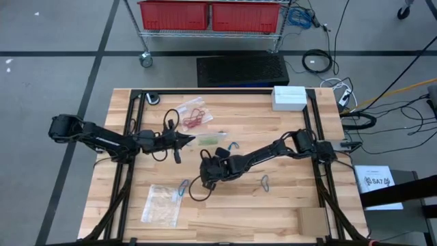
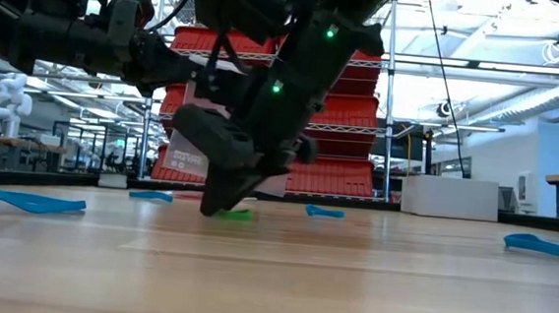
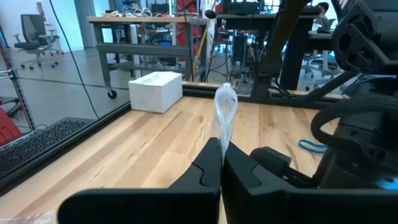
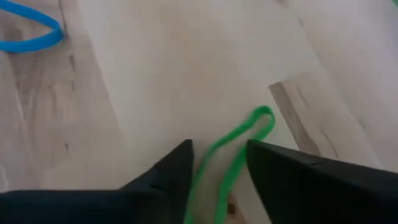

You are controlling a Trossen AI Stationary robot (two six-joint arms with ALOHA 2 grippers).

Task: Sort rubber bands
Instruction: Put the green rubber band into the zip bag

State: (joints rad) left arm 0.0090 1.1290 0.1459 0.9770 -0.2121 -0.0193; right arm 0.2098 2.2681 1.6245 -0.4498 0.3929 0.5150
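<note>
A green rubber band (image 4: 231, 155) lies flat on the wood, seen low on the table in the low view (image 2: 237, 214). My right gripper (image 4: 219, 163) points down over it near the table's middle (image 1: 208, 176), open, one finger on each side of the band. My left gripper (image 3: 221, 163) sits left of centre (image 1: 186, 140), shut on a clear plastic bag (image 1: 208, 140) that holds green bands. Blue rubber bands lie loose on the table (image 1: 183, 186) (image 1: 265, 181) (image 1: 233, 145). A second bag (image 1: 193, 116) holds red bands, and a third (image 1: 162, 203) rests flat near the front. My left gripper pinches an edge of the clear plastic bag (image 3: 224, 134) between its two shut fingers, reaching level from the table's left side. The thin film stands up just beyond the fingertips. The rest of the bag (image 1: 210, 140) hangs from the gripper.
A white box (image 1: 289, 97) stands at the far right of the table, also seen in the left wrist view (image 3: 155, 90). A cardboard piece (image 1: 314, 222) lies at the near right corner. Black frame rails (image 1: 130, 123) run along the table's sides. Bare wood lies between the arms and the near edge.
</note>
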